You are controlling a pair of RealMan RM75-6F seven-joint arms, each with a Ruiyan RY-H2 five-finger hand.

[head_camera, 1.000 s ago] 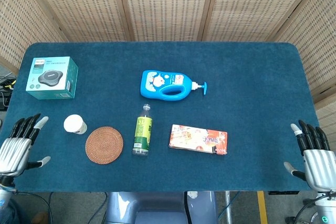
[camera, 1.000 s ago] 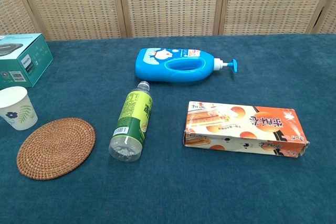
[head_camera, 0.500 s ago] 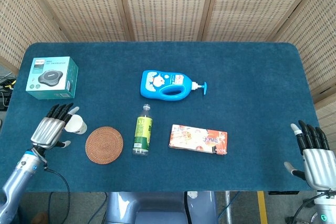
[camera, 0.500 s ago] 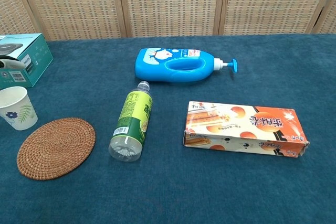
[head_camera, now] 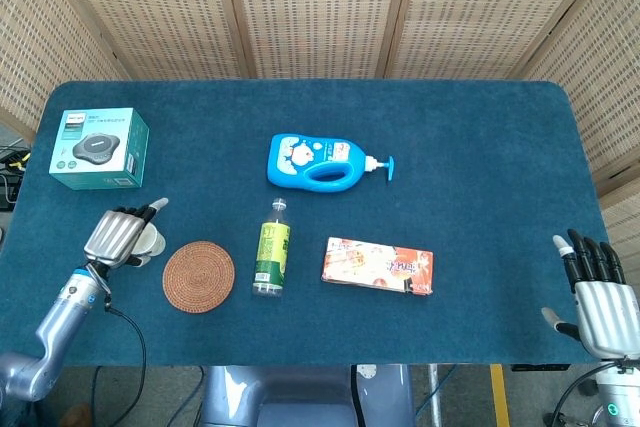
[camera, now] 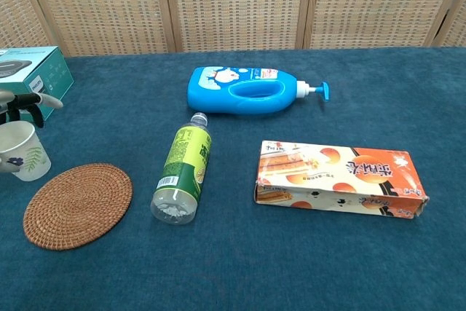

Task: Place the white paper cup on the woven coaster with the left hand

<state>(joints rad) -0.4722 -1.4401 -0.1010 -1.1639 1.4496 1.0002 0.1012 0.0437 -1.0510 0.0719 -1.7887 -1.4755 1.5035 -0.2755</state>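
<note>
The white paper cup (camera: 29,154) with a leaf print stands upright on the blue cloth, just left of and behind the round woven coaster (camera: 78,205). My left hand (head_camera: 120,236) has come in to the cup from the left. In the head view it covers most of the cup (head_camera: 154,243). Its fingers (camera: 29,101) curl partly around the cup's side. Nothing lies on the coaster (head_camera: 198,276). My right hand (head_camera: 598,292) hangs spread at the table's near right corner and holds nothing.
A teal box (head_camera: 99,148) sits behind the cup. A green bottle (head_camera: 271,250) lies on its side right of the coaster. Further right lies an orange snack box (head_camera: 378,265), and a blue pump bottle (head_camera: 322,162) lies behind them.
My left hand has moved from the table's near left edge down and right until it is at the cup. The cup has not moved. The right hand stayed put.
</note>
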